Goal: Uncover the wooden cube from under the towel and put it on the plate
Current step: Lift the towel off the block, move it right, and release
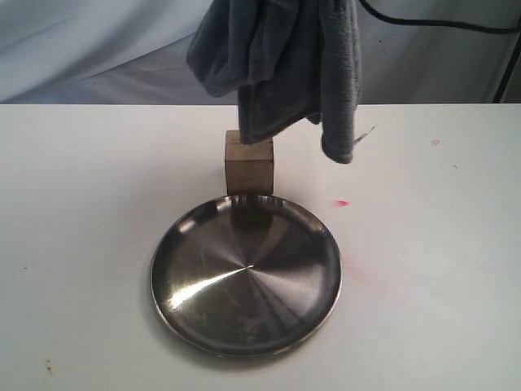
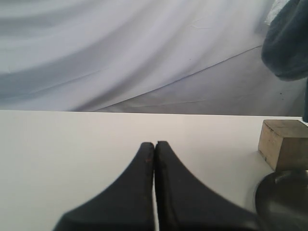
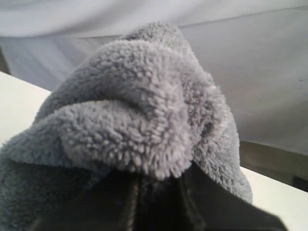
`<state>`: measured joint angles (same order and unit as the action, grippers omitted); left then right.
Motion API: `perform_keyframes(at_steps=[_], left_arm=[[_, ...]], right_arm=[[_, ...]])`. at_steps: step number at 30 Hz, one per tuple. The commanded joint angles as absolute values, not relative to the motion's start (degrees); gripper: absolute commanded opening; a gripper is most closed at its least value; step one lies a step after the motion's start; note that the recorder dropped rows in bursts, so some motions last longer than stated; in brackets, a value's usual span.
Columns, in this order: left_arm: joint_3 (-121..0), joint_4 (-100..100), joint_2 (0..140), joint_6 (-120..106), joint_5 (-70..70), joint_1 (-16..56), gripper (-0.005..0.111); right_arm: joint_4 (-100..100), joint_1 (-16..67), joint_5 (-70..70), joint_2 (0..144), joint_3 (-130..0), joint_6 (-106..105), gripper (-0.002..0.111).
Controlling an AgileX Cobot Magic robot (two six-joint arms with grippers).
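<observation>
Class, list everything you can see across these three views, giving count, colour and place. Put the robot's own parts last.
towel: one, dark grey, hanging in the air above the cube
wooden cube: one, pale beige, on the table just behind the plate
plate: one, shiny steel, on the table
table: one, white
red mark: one, on the table right of the cube
backdrop cloth: one, pale grey, behind the table
left gripper: one, black, shut, holding nothing
right gripper: one, black, holding the towel
</observation>
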<state>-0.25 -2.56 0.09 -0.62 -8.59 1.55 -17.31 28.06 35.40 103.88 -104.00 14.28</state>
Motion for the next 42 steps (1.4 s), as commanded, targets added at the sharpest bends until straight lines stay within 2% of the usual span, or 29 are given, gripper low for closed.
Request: perform_keyframes(at_steps=[1, 8, 22, 30, 36, 38, 40, 42], left_arm=[[0.0, -2.52, 0.0, -0.56, -8.35, 1.6, 0.001], [0.0, -2.52, 0.0, -0.56, -8.35, 1.6, 0.001], [0.0, -2.52, 0.0, -0.56, -8.35, 1.6, 0.001], [0.0, -2.52, 0.0, -0.45, -8.35, 1.6, 0.001], [0.0, -2.52, 0.0, -0.45, -8.35, 1.6, 0.001], [0.0, -2.52, 0.0, -0.56, -8.35, 1.6, 0.001], [0.0, -2.52, 0.0, -0.56, -8.35, 1.6, 0.001], [0.0, -2.52, 0.0, -0.56, -8.35, 1.6, 0.001]], right_arm=[[-31.29, 27.78, 41.56, 103.74, -104.06, 21.67, 0.0], [-39.49, 27.78, 47.61, 107.9, -103.95, 29.22, 0.0], [-27.06, 27.66, 49.17, 120.65, -103.81, 27.05, 0.0], [-27.33, 19.74, 56.34, 122.34, -103.8, 27.81, 0.0], [-18.77, 18.82, 54.93, 122.34, -103.8, 19.29, 0.0], [-16.33, 18.82, 54.93, 122.23, -103.8, 14.6, 0.003], [-12.6, 18.82, 54.93, 121.72, -103.8, 9.8, 0.011], [-8.04, 18.82, 54.64, 120.95, -103.8, 5.98, 0.024]])
